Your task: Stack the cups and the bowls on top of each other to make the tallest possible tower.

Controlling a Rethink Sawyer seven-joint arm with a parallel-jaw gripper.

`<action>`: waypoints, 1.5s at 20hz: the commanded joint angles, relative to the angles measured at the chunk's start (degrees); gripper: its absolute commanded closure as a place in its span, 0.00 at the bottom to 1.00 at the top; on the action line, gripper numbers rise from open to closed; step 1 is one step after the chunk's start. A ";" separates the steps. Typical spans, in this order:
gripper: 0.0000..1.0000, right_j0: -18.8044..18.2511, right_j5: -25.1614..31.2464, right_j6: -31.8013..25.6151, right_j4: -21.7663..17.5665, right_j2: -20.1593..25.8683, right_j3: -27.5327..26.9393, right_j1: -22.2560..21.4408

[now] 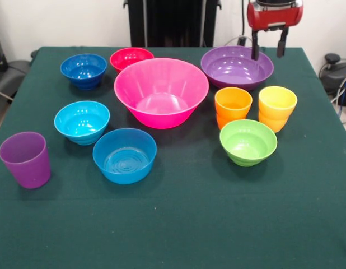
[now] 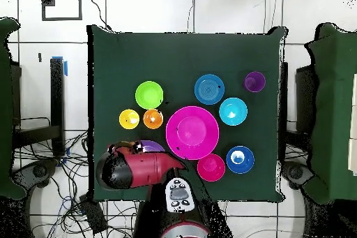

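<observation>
In the front view, from left to right: the translucent purple cup (image 1: 26,159) stands upright at the left edge of the green table (image 1: 178,230), apart from everything else. Right of it sit the cyan bowl (image 1: 82,121) and, nearer the camera, the mid blue bowl (image 1: 125,155), close together but not touching. Behind them are the dark blue bowl (image 1: 84,70) and the small red-pink bowl (image 1: 131,58).

The big hot-pink bowl (image 1: 161,92) occupies the centre and partly hides the red-pink bowl's near rim. All bowls sit separately on the cloth, each open side up; none is stacked.

Further right, the orange cup (image 1: 233,106) and the yellow cup (image 1: 277,107) stand side by side. The lime green bowl (image 1: 248,142) sits just in front of them. Behind them is the large purple bowl (image 1: 237,67).

The gripper (image 1: 268,46) hangs over the purple bowl's far right rim, fingers spread apart and holding nothing. In the overhead view the red arm (image 2: 139,169) covers most of that bowl.

The table is covered in dark green cloth. Cables (image 2: 84,204) lie on the tiled floor around it.
</observation>
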 commanded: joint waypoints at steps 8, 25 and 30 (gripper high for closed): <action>0.00 2.54 1.12 6.84 -1.24 -0.87 -4.57 4.90; 0.00 5.97 1.57 8.60 0.82 -2.27 -5.33 5.50; 0.00 6.90 1.44 9.17 1.33 -2.64 -5.74 5.89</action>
